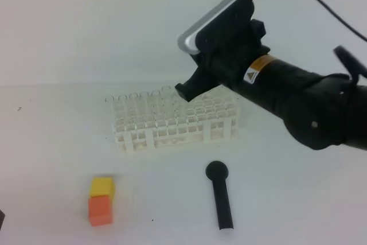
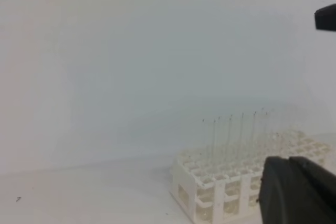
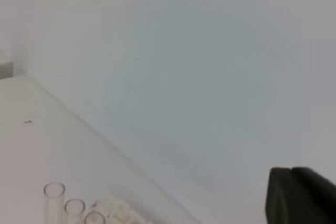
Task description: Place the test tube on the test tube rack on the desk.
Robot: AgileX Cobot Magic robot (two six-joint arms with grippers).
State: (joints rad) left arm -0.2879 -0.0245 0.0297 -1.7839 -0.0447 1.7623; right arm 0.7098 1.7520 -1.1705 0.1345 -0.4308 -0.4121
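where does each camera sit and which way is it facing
Exterior high: above the desk, looking down at the rack, club and two blocks; right arm shows.
Left wrist: low on the left arm, facing the rack and wall; a dark pincer part shows.
Right wrist: above the rack, facing the wall; tube rims, pincer edge.
All share the rack's tubes.

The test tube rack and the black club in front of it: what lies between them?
Nothing. In the exterior high view, only bare desk separates the test tube rack from the black club.
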